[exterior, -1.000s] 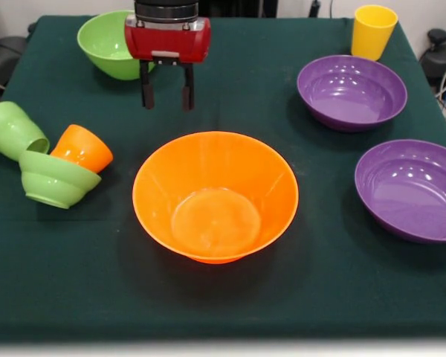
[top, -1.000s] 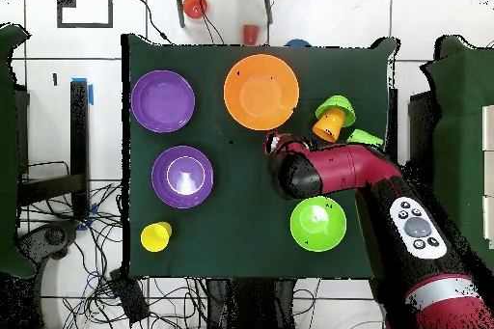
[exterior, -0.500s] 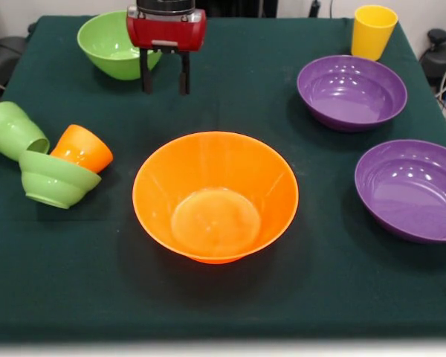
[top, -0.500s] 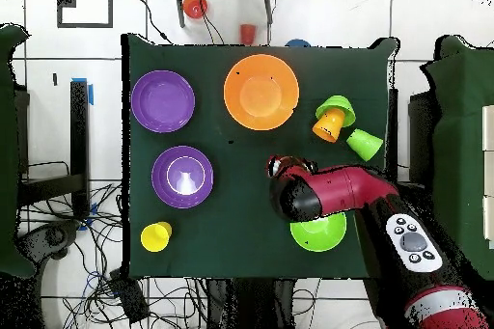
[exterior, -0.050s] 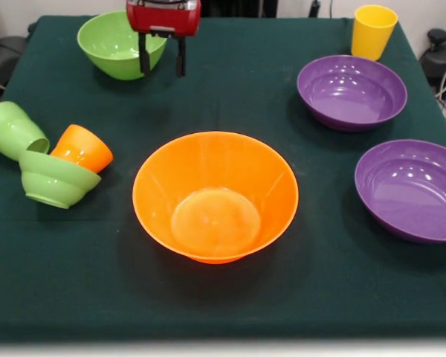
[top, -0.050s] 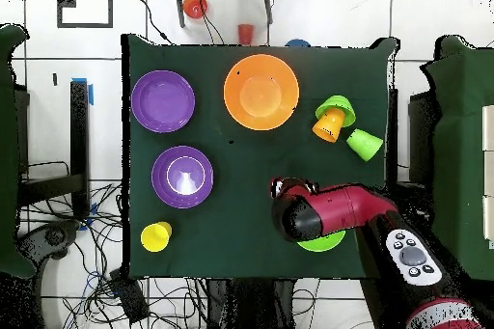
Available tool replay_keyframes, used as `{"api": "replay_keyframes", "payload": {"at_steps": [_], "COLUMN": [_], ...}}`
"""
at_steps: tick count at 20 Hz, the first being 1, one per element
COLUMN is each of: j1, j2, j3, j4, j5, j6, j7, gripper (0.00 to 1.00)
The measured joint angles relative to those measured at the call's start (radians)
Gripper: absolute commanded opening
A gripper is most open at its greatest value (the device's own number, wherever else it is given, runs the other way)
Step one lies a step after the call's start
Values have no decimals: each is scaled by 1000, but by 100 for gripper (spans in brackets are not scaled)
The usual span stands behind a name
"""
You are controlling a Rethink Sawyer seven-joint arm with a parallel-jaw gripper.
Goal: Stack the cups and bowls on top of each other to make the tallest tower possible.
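My gripper [exterior, -0.050s: 162, 61] hangs open and empty at the far side, its fingers [exterior, -0.050s: 143, 59] just in front of the right rim of the medium light green bowl [exterior, -0.050s: 115, 44]. In the overhead view the gripper [top, -0.050s: 288, 188] and arm cover most of that bowl [top, -0.050s: 320, 242]. The large orange bowl [exterior, -0.050s: 215, 195] [top, -0.050s: 261, 92] sits upright mid-table. Two purple bowls [exterior, -0.050s: 351, 91] [exterior, -0.050s: 411, 190] stand at the right, with the yellow cup [exterior, -0.050s: 373, 31] behind them. At the left, an orange cup [exterior, -0.050s: 82, 149] lies tipped against the small light green bowl [exterior, -0.050s: 56, 178], with a light green cup tipped over just apart from it.
A dark green cloth [exterior, -0.050s: 74, 268] covers the table. In the overhead view a small red cup [top, -0.050s: 249, 33] and a round orange-red object [top, -0.050s: 195, 5] lie on the tiled floor past the table's edge. Cables trail on the floor beside the table.
The gripper, still open and empty, has drawn back from the space behind the orange bowl to the green bowl's rim. Nothing on the table has moved.
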State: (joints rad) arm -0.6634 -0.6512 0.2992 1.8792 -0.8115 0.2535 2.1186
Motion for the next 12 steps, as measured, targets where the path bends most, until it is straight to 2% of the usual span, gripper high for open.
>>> {"api": "replay_keyframes", "payload": {"at_steps": [12], "j1": [-8], "j2": [0], "j3": [-15], "j4": [15], "j5": [-35], "j6": [-78], "j7": [0], "gripper": [100]}}
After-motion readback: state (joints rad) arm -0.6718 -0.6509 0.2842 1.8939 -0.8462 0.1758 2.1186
